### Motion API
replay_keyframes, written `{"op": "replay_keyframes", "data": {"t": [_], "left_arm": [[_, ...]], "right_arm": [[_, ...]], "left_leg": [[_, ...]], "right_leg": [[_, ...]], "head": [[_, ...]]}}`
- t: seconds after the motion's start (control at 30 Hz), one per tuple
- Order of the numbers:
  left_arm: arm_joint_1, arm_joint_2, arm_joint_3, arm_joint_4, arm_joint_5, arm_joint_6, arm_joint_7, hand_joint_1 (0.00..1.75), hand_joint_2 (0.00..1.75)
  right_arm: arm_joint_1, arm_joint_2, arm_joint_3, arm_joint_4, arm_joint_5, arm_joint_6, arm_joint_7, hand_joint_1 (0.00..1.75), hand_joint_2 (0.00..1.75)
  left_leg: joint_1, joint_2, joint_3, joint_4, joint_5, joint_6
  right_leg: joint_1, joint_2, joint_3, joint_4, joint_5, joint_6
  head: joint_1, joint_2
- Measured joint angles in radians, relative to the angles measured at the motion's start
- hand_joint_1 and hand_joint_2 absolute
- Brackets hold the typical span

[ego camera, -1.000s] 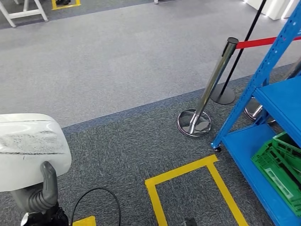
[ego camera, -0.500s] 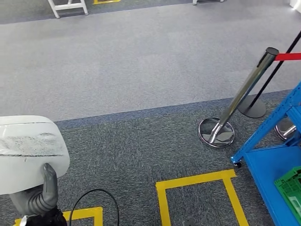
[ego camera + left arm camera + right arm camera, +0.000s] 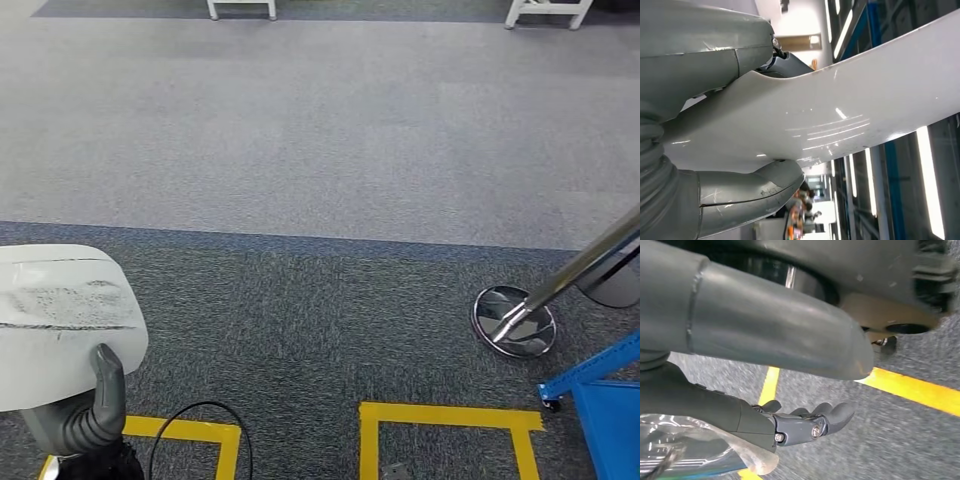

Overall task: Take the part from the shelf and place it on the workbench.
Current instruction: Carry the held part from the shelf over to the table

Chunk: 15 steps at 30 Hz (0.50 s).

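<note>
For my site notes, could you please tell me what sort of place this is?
Probably a robot test area in a warehouse-style hall: grey carpet with yellow tape squares, a blue shelf and a barrier post. The left robot hand holds a white part.

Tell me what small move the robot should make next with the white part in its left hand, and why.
Probably keep gripping and keep turning to look for the workbench. The left hand holds the white part firmly, but ahead lie only carpet, yellow floor tape and a stanchion base; nothing to set it on.
</note>
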Motion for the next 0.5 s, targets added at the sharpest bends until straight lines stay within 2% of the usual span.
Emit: {"op": "replay_keyframes", "data": {"t": [0.03, 0.07, 0.1, 0.17, 0.2, 0.23, 0.3, 0.33, 0.37, 0.4, 0.43, 0.47, 0.5], "left_arm": [[0.0, 0.0, 0.0, 0.0, -0.001, 0.001, 0.001, 1.75, 1.75], [0.0, 0.0, 0.0, 0.0, -0.002, 0.003, 0.002, 1.75, 1.75], [0.0, 0.0, 0.0, 0.0, -0.002, 0.006, 0.003, 1.75, 1.75], [0.002, 0.001, 0.0, 0.0, -0.004, 0.013, 0.004, 1.75, 1.75], [0.002, 0.002, 0.0, 0.0, -0.005, 0.017, 0.004, 1.75, 1.75], [0.001, 0.003, 0.0, -0.001, -0.006, 0.02, 0.004, 1.75, 1.75], [0.0, 0.004, 0.0, -0.001, -0.01, 0.025, 0.004, 1.75, 1.75], [0.0, 0.004, 0.0, -0.001, -0.012, 0.027, 0.004, 1.75, 1.75], [0.001, 0.006, 0.0, -0.001, -0.014, 0.028, 0.004, 1.75, 1.75], [0.002, 0.007, 0.0, -0.001, -0.016, 0.03, 0.004, 1.75, 1.75], [0.003, 0.008, 0.0, -0.001, -0.018, 0.032, 0.004, 1.75, 1.75], [0.003, 0.009, 0.0, -0.001, -0.02, 0.034, 0.004, 1.75, 1.75], [0.003, 0.01, 0.0, -0.001, -0.023, 0.035, 0.004, 1.75, 1.75]], "right_arm": [[0.0, 0.0, 0.002, 0.001, 0.0, 0.0, 0.0, 0.0, 0.0], [-0.001, 0.0, 0.003, 0.002, 0.001, 0.0, 0.001, 0.0, 0.0], [-0.002, 0.0, 0.003, 0.003, 0.001, -0.001, 0.001, 0.0, 0.0], [-0.004, 0.001, 0.003, 0.002, 0.002, -0.005, -0.001, 0.0, 0.0], [-0.005, 0.001, 0.003, 0.002, 0.001, -0.007, -0.003, 0.0, 0.0], [-0.004, 0.002, 0.003, 0.002, 0.001, -0.009, -0.007, 0.0, 0.0], [-0.002, 0.002, 0.003, 0.002, 0.0, -0.01, -0.012, 0.0, 0.0], [0.0, 0.001, 0.003, 0.002, 0.0, -0.01, -0.013, 0.0, 0.0], [0.001, 0.001, 0.003, 0.002, 0.0, -0.01, -0.015, 0.0, 0.0], [0.002, 0.001, 0.003, 0.002, 0.0, -0.009, -0.016, 0.0, 0.0], [0.002, 0.001, 0.003, 0.002, 0.0, -0.008, -0.018, 0.0, 0.0], [0.002, 0.001, 0.003, 0.002, 0.001, -0.007, -0.021, 0.0, 0.0], [0.002, 0.001, 0.003, 0.002, 0.002, -0.006, -0.023, 0.0, 0.0]], "left_leg": [[0.001, -0.013, -0.003, 0.009, -0.006, -0.006], [0.003, -0.025, -0.007, 0.015, -0.01, -0.012], [0.004, -0.036, -0.012, 0.019, -0.012, -0.018], [0.008, -0.049, -0.016, 0.021, -0.012, -0.024], [0.007, -0.032, -0.02, 0.031, -0.018, -0.028], [0.006, -0.004, -0.03, 0.056, -0.033, -0.032], [0.005, 0.061, -0.081, 0.163, -0.087, -0.041], [0.008, 0.074, -0.115, 0.23, -0.114, -0.045], [0.01, 0.079, -0.143, 0.281, -0.129, -0.047], [0.012, 0.08, -0.156, 0.302, -0.124, -0.047], [0.013, 0.082, -0.15, 0.284, -0.101, -0.046], [0.012, 0.088, -0.126, 0.231, -0.063, -0.043], [0.009, 0.111, -0.095, 0.162, -0.027, -0.038]], "right_leg": [[-0.004, 0.024, 0.022, -0.053, 0.022, 0.0], [-0.006, 0.043, 0.037, -0.084, 0.029, -0.002], [-0.005, 0.052, 0.044, -0.092, 0.023, -0.007], [-0.002, 0.028, 0.052, -0.095, 0.022, -0.02], [-0.003, 0.015, 0.056, -0.096, 0.022, -0.026], [-0.004, 0.0, 0.06, -0.098, 0.021, -0.031], [-0.002, -0.031, 0.067, -0.1, 0.015, -0.04], [0.0, -0.048, 0.07, -0.1, 0.012, -0.042], [0.001, -0.064, 0.072, -0.1, 0.008, -0.043], [0.002, -0.08, 0.076, -0.1, 0.004, -0.043], [0.002, -0.095, 0.08, -0.1, 0.0, -0.043], [0.003, -0.108, 0.086, -0.1, -0.004, -0.042], [0.003, -0.12, 0.091, -0.1, -0.009, -0.041]], "head": [[0.0, 0.0], [0.001, 0.0], [0.001, 0.0], [0.002, 0.0], [-0.001, 0.0], [-0.005, 0.0], [-0.011, 0.0], [-0.012, 0.0], [-0.012, 0.0], [-0.012, 0.0], [-0.012, 0.0], [-0.012, 0.0], [-0.012, 0.0]]}}
